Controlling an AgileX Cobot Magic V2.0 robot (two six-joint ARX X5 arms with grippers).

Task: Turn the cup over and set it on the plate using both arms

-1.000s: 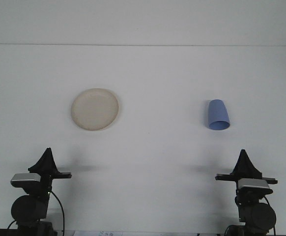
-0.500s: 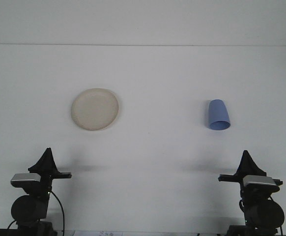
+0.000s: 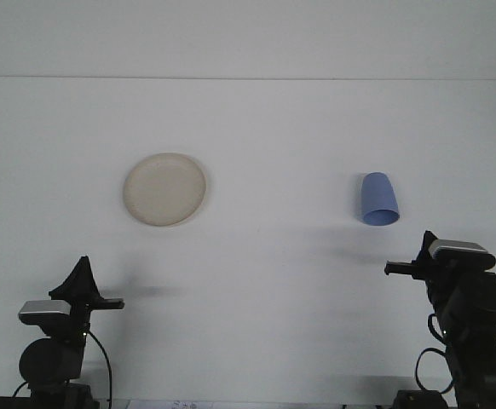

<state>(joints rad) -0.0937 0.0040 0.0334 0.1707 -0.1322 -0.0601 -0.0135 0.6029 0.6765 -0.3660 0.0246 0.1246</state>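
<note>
A round cream plate (image 3: 164,189) lies flat on the white table, left of centre. A light blue cup (image 3: 378,199) rests on the right side, its narrow closed end pointing away and its wider rim toward me. My left gripper (image 3: 83,262) sits low at the front left, well short of the plate, its fingers drawn together to a point with nothing in them. My right gripper (image 3: 427,239) is raised at the front right, just short of the cup and slightly right of it, mostly hidden behind its wrist camera.
The white table (image 3: 265,281) runs back to a white wall, its far edge a thin line across the top. Both arm bases stand at the front corners, with cables beside them.
My right arm has risen and moved forward and a little right, toward the cup. The left arm, plate and cup have stayed put.
</note>
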